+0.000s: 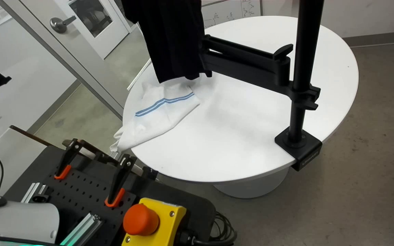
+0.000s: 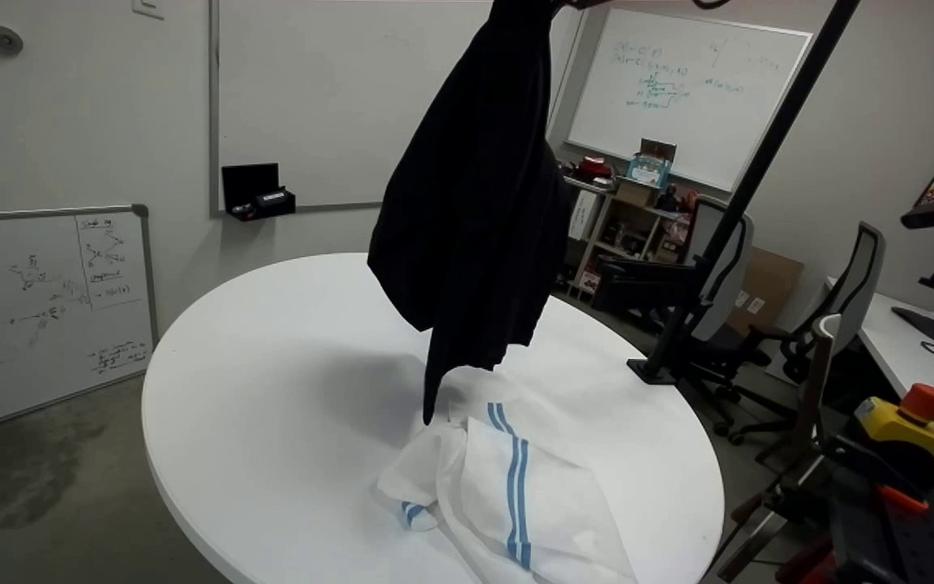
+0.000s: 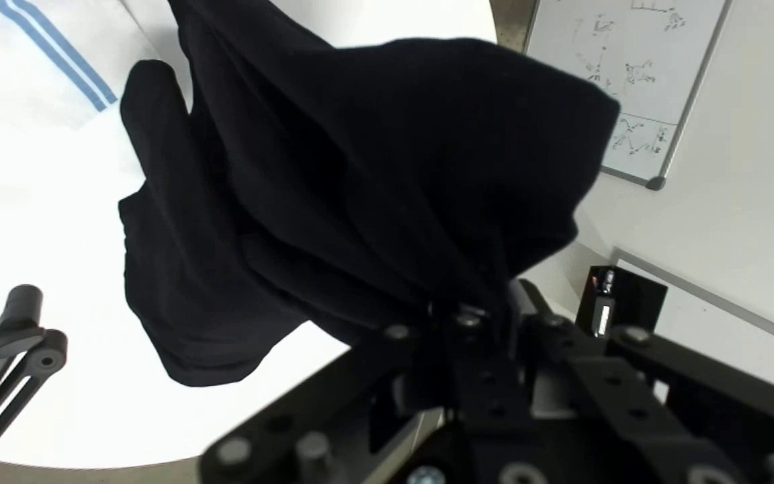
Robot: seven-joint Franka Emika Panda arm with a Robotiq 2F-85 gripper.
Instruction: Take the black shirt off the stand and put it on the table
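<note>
The black shirt [image 1: 169, 37] hangs in the air above the white round table [image 1: 238, 147], and its upper end leaves the picture at the top of both exterior views. In an exterior view the shirt [image 2: 475, 211] is gathered at the top, and a pointed lower end hangs low over the table [image 2: 272, 454]. My gripper [image 3: 474, 306] is shut on the shirt [image 3: 333, 175] in the wrist view; cloth hides much of the fingertips. The black stand [image 1: 245, 66] is clamped at the table's edge. A gap shows between the shirt and the stand's bar arm [image 2: 649, 280].
A white cloth with blue stripes [image 2: 548, 503] lies crumpled on the table below the shirt. The stand's tall pole [image 1: 308, 44] rises from the table edge. A dark bench with clamps and a yellow box with an orange button [image 1: 156, 222] stands beside the table.
</note>
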